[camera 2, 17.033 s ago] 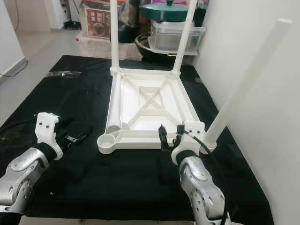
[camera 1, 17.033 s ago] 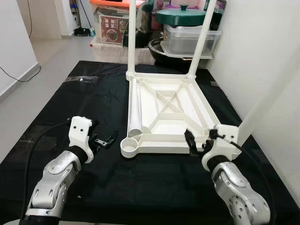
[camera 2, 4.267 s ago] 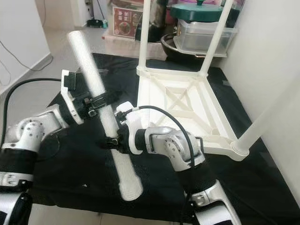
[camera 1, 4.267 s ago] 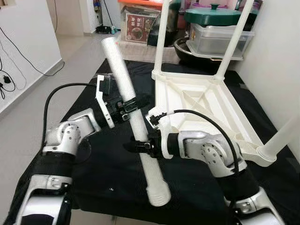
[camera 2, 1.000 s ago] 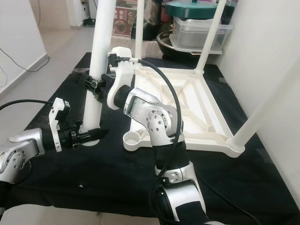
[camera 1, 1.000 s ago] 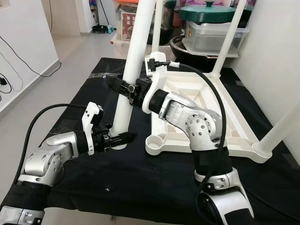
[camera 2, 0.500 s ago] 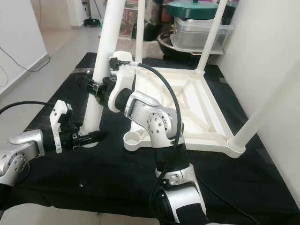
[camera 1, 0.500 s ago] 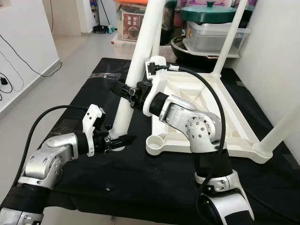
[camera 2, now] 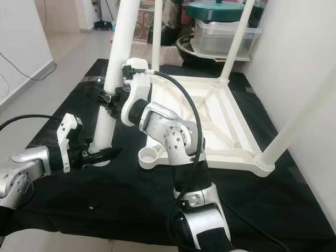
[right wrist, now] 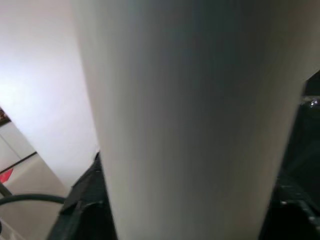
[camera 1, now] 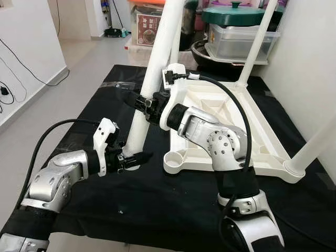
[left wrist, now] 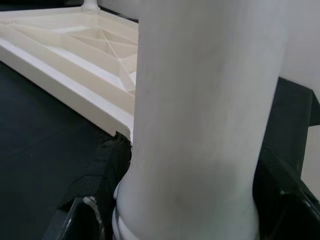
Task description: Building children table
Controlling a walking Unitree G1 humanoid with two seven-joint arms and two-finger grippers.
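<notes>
A white table top (camera 1: 273, 153) lies upside down on a black mat (camera 1: 173, 210). Two white legs stand at its far corners and one at its near right corner (camera 1: 314, 148). The near left socket (camera 1: 176, 159) is open. A loose white leg (camera 1: 157, 63) stands tilted just left of that socket, its foot in the air above the mat. My right gripper (camera 1: 140, 102) is shut on its middle. My left gripper (camera 1: 131, 156) is shut on its base, and the left wrist view has the leg (left wrist: 200, 125) between the black fingers (left wrist: 100, 170). The right wrist view holds the leg (right wrist: 190, 125) up close.
Storage boxes and a green-lidded pot (camera 1: 239, 16) crowd the far edge of the mat. A white wall (camera 1: 310, 63) runs close along the right side. Bare floor (camera 1: 47, 79) lies to the left, with a cable along the left wall.
Over the last second the held leg has tipped, its top leaning right toward the table. Both grippers have kept their hold and barely shifted.
</notes>
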